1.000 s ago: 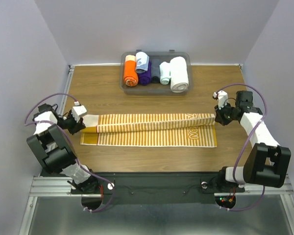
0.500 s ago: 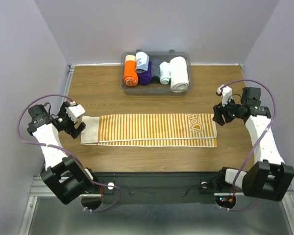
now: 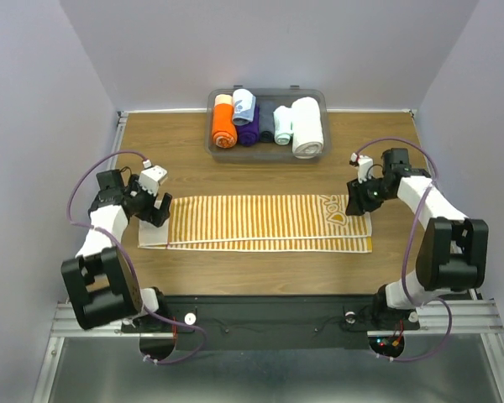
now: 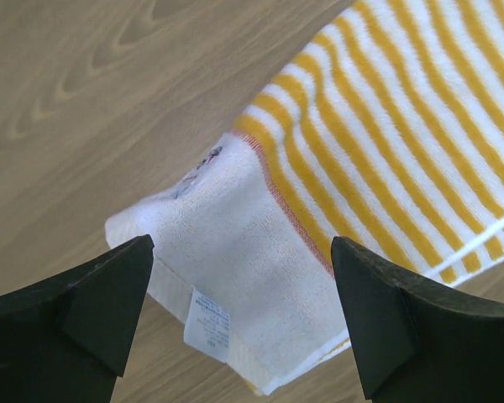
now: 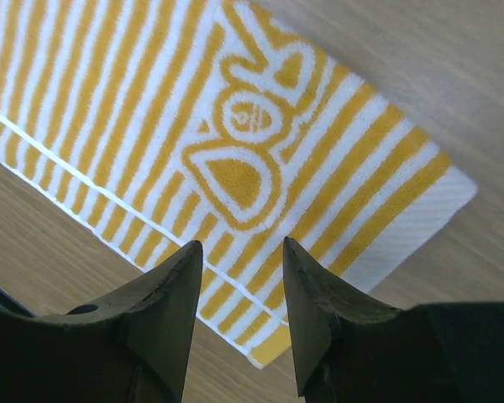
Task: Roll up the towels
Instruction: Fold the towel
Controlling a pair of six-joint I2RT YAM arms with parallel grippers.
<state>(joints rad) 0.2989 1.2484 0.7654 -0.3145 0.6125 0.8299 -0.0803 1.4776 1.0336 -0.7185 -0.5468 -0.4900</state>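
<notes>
The yellow-and-white striped towel (image 3: 260, 222) lies flat on the table, folded lengthwise into a long strip. Its left end is plain white with a care label (image 4: 206, 323); its right end bears a yellow logo (image 5: 235, 172). My left gripper (image 3: 155, 208) hovers over the white end (image 4: 235, 243), jaws wide open and empty (image 4: 242, 252). Above the logo end, my right gripper (image 3: 358, 198) hangs open with a narrower gap (image 5: 242, 245), and nothing sits between its fingers. A pale blue rolled towel (image 3: 244, 105) rests in the bin at the back.
A grey bin (image 3: 267, 155) at the back centre holds orange (image 3: 223, 126), purple (image 3: 249, 130), dark, pale mint (image 3: 282, 124) and thick white (image 3: 307, 126) rolls. Bare wood surrounds the towel. Walls stand close on both sides.
Both grippers have opened and let go of the towel's ends. The lifted upper layer has dropped into a flat fold. Both arms have moved inward over the ends.
</notes>
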